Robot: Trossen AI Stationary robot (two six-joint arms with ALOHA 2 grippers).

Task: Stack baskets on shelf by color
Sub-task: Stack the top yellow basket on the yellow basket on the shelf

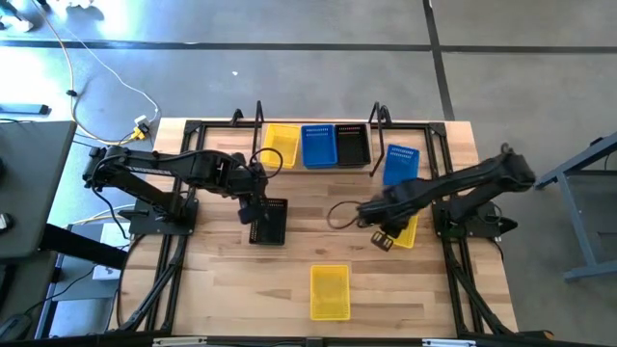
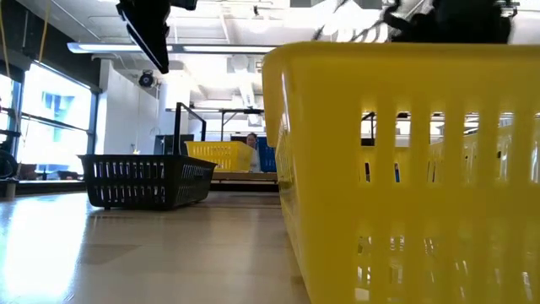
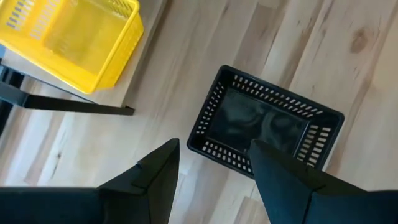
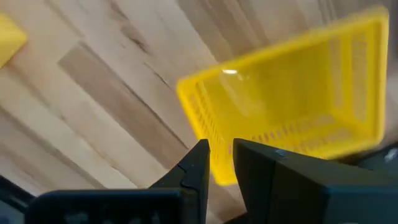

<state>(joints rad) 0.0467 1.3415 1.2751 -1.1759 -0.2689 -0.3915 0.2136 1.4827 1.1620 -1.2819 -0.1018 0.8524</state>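
Observation:
The shelf [image 1: 289, 166] at the table's far edge bears a yellow basket [image 1: 281, 145], a blue basket [image 1: 319, 146] and a black basket [image 1: 353, 145] side by side. A black basket [image 1: 271, 223] stands on the table, and my left gripper [image 1: 253, 206] hovers open above its left side [image 3: 214, 152], touching nothing. Right of centre, my right gripper [image 1: 384, 237] is slightly open above a yellow basket [image 1: 407, 231]. Another yellow basket [image 1: 330, 291] stands near the front edge, and a second blue basket [image 1: 401, 164] lies right of the shelf. My right gripper moves above the yellow basket with nothing between its two fingers. The fingers come from above, pointing down. The basket is below them; whether it is clear of the table I cannot tell.
Black loop uprights [image 1: 379, 118] frame the shelf at both ends. The near yellow basket [image 2: 405, 169] fills the right of the low view and hides what is behind it. Bare wood lies between the black basket and the near yellow one. A person shows far off in the room.

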